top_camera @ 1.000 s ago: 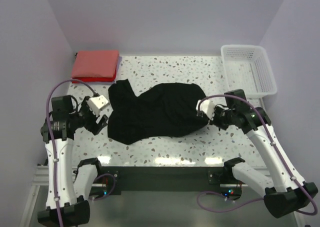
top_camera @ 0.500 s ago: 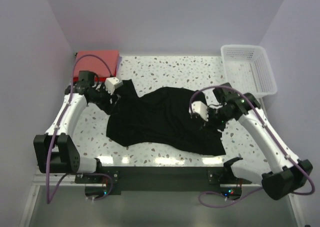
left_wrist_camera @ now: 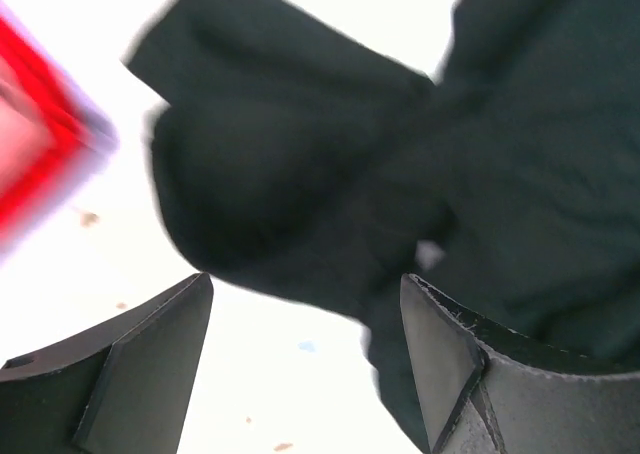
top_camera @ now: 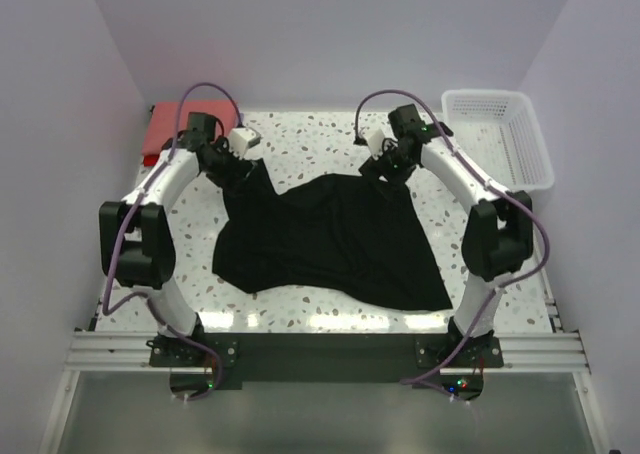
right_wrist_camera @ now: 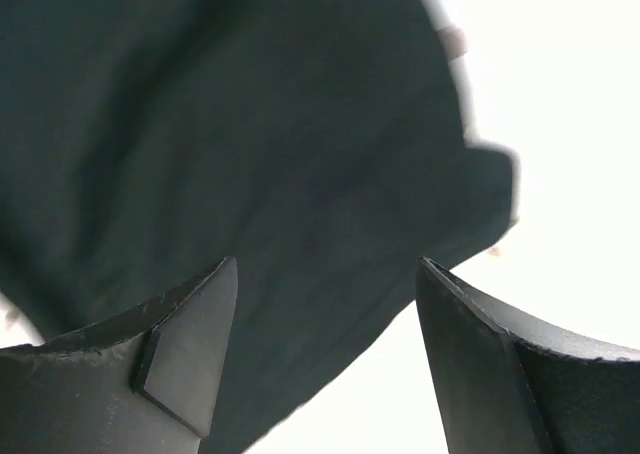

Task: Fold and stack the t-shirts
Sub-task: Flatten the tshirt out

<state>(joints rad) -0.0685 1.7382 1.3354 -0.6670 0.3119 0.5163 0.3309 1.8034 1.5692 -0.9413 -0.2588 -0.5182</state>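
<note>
Left of the white plastic lattice basket, the soft black cloth t-shirt is laid flat; over its far corners the left gripper and right gripper are held unclenched and empty, presumably for grasping the sleeves.

One black t-shirt; one red folded stack, layers uncountable; one white basket; two arms: left arm, right arm.

Left arm and right arm: white link shells, black joints, purple cables. Left gripper, right gripper: matte black wedge fingers, scuffed edges.
</note>
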